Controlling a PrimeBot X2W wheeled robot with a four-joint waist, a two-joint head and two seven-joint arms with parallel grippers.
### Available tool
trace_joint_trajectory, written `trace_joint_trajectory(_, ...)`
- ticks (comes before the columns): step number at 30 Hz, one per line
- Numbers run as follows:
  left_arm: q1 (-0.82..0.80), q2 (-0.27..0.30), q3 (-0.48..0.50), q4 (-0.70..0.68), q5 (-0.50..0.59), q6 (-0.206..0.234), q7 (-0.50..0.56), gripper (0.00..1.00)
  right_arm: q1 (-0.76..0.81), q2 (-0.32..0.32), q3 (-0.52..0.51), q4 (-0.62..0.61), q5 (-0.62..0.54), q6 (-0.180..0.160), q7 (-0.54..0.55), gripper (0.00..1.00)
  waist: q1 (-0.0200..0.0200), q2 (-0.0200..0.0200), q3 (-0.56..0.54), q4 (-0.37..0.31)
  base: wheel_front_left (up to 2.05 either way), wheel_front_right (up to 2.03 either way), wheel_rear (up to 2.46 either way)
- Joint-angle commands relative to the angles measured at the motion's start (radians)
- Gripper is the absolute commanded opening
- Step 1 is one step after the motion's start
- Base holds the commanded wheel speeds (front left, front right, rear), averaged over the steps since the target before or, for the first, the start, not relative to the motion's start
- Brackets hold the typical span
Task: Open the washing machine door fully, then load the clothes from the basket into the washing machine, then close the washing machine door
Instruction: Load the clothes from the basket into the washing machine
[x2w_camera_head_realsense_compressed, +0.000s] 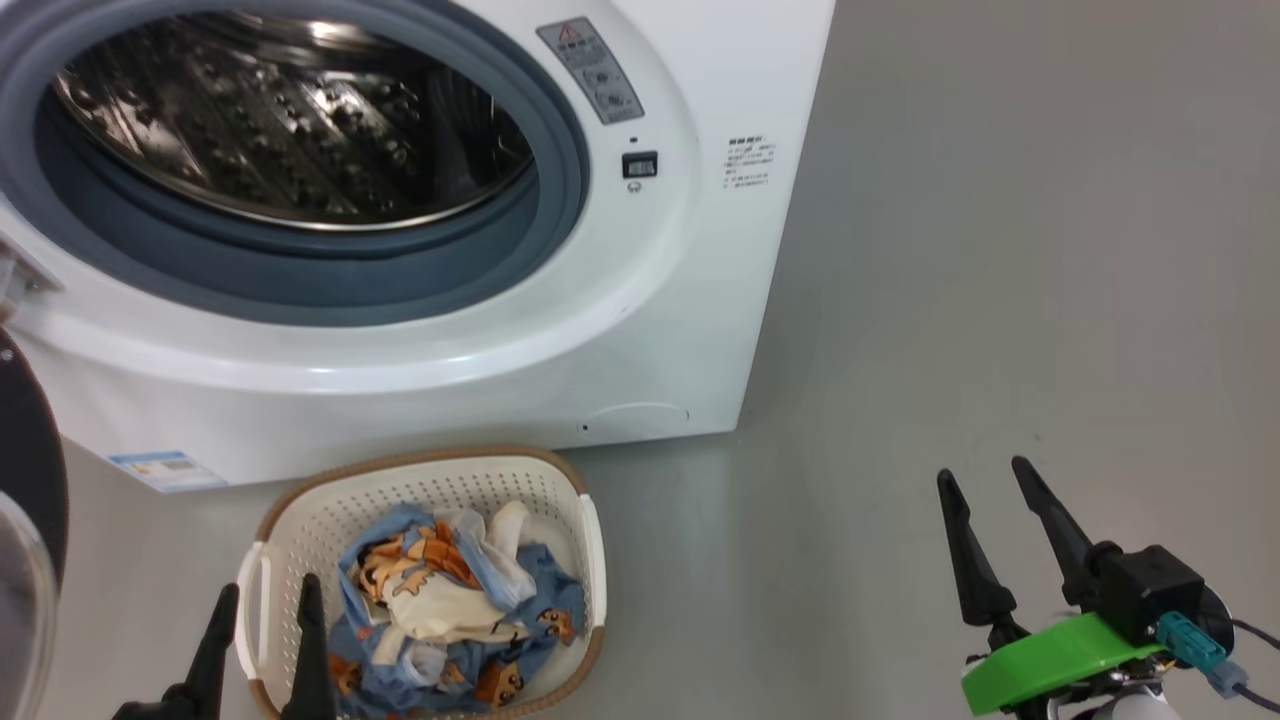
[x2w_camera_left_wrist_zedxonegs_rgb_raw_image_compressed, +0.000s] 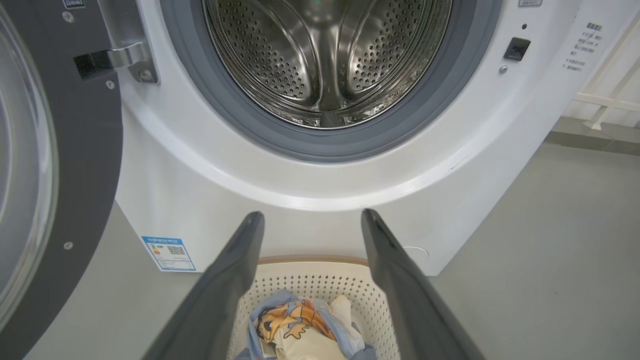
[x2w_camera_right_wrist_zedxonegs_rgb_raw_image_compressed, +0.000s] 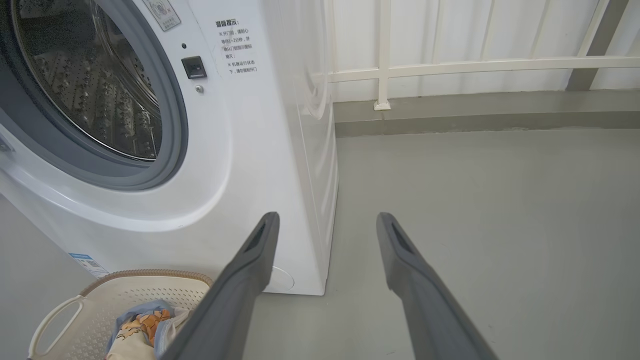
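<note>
The white washing machine (x2w_camera_head_realsense_compressed: 640, 330) stands with its grey-ringed mouth (x2w_camera_head_realsense_compressed: 290, 150) uncovered and the steel drum (x2w_camera_left_wrist_zedxonegs_rgb_raw_image_compressed: 325, 55) empty. Its black-ringed door (x2w_camera_left_wrist_zedxonegs_rgb_raw_image_compressed: 60, 165) is swung open to the left; a sliver of the door (x2w_camera_head_realsense_compressed: 30, 480) shows at the head view's left edge. The cream basket (x2w_camera_head_realsense_compressed: 575, 500) sits on the floor in front, holding the blue bear-print clothes (x2w_camera_head_realsense_compressed: 450, 600). My left gripper (x2w_camera_head_realsense_compressed: 268, 595) is open high above and back from the basket, empty. My right gripper (x2w_camera_head_realsense_compressed: 985, 478) is open over bare floor to the right, empty.
Grey floor (x2w_camera_head_realsense_compressed: 1000, 250) stretches to the right of the machine. A white railing (x2w_camera_right_wrist_zedxonegs_rgb_raw_image_compressed: 450, 67) and wall run behind it. A blue label (x2w_camera_left_wrist_zedxonegs_rgb_raw_image_compressed: 168, 252) sits low on the machine's front.
</note>
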Motion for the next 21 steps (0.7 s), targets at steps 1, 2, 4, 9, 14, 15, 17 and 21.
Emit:
trace_joint_trajectory(1,-0.038,0.015,0.026,-0.002,-0.01,-0.008,-0.005,1.0,-0.032,-0.002,0.028,-0.023,0.005,0.006,-0.012,1.0,0.0,-0.0001,0.05,-0.002,0.0,0.0,0.0)
trace_joint_trajectory(2,-0.049,0.015,0.025,0.011,-0.013,-0.01,-0.005,1.0,-0.037,-0.002,0.028,-0.024,0.005,0.006,-0.012,1.0,0.0,-0.0001,0.065,-0.003,0.0,0.0,0.0)
trace_joint_trajectory(4,-0.072,0.015,0.02,0.04,-0.023,-0.014,-0.005,1.0,-0.048,-0.002,0.03,-0.026,0.006,0.006,-0.012,1.0,0.0,-0.0001,0.096,-0.007,0.0,0.0,0.0)
trace_joint_trajectory(9,-0.13,0.015,0.014,0.099,-0.027,-0.024,-0.005,1.0,-0.077,-0.002,0.034,-0.031,0.008,0.006,-0.012,1.0,0.0,-0.0001,0.162,-0.022,0.0,0.0,0.0)
trace_joint_trajectory(14,-0.22,0.018,0.019,0.184,-0.027,-0.034,-0.005,1.0,-0.107,-0.002,0.033,-0.039,0.01,0.006,-0.012,1.0,0.0,-0.0001,0.247,-0.044,0.0,0.0,0.0)
trace_joint_trajectory(15,-0.259,0.024,0.022,0.217,-0.032,-0.036,-0.005,1.0,-0.117,-0.002,0.03,-0.043,0.011,0.006,-0.012,1.0,0.0,-0.0001,0.28,-0.051,0.0,0.0,0.0)
trace_joint_trajectory(17,-0.277,0.028,0.025,0.23,-0.035,-0.036,-0.005,1.0,-0.121,-0.002,0.03,-0.045,0.011,0.006,-0.012,1.0,0.0,-0.0001,0.296,-0.055,0.0,0.0,0.0)
trace_joint_trajectory(21,-0.349,0.039,0.021,0.28,-0.052,-0.037,-0.005,1.0,-0.137,-0.002,0.028,-0.059,0.013,0.006,-0.012,1.0,0.0,-0.0001,0.364,-0.065,0.0,0.0,0.0)
